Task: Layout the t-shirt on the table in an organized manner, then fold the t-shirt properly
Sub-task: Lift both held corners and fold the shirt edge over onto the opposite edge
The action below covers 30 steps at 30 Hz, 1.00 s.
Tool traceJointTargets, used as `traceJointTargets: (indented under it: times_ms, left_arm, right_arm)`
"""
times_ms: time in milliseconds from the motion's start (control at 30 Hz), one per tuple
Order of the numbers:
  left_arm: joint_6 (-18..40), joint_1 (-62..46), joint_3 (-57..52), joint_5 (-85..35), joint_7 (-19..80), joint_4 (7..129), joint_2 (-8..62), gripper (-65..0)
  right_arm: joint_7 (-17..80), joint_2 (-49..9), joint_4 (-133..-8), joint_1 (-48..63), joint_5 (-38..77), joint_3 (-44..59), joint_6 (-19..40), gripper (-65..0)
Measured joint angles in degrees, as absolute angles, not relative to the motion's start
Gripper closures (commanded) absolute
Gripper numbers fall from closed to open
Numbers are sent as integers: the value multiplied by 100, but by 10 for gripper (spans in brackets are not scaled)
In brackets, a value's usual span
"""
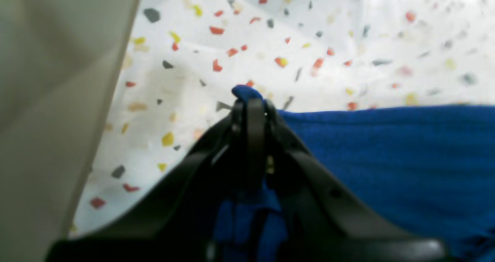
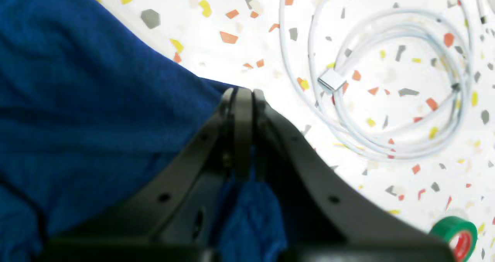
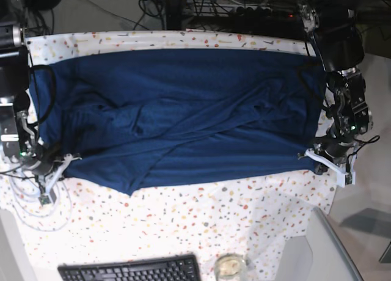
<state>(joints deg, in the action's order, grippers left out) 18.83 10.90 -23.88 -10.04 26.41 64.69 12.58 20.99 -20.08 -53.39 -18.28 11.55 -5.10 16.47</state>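
Spread wide across the table, wrinkled through the middle: the t-shirt. Clamped on its near corners, jaws together on the fabric: left gripper and right gripper. Beside the right one, a coiled white cable and a green tape roll.

The left gripper has its black jaws pressed together on a small fold of the t-shirt, and a nub of blue cloth pokes out past the tips. The rest of the blue fabric spreads to the right, lying on the table with its speckled white cloth. A plain grey-beige surface fills the left edge.
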Motion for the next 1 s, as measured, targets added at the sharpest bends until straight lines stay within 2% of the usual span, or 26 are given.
traceJointTargets:
  times_ms: [167,400,800,1000]
  left_arm:
    - [1881,550,-2383,-1376,2665,7013,1262,0]
    - [1841,-43,-2392,-1374,2762,7553,1234,0]
    - [1900,-674,-2832,-1396,2762,8141,1205,0]
    - [1927,-1046,-3044,-1837,2768,8239,1098,0]
  right_arm:
    - [2602,-2045,-6038,-1313,1175,-471,1671,0]
    - [2746,-2078,-7253,-139,1155,228,1662,0]
    - [2744,-2056,-8086,827,1199,631,1671,0]
    - [2749,-2064,-8420,1160,1188,751,1669,0]
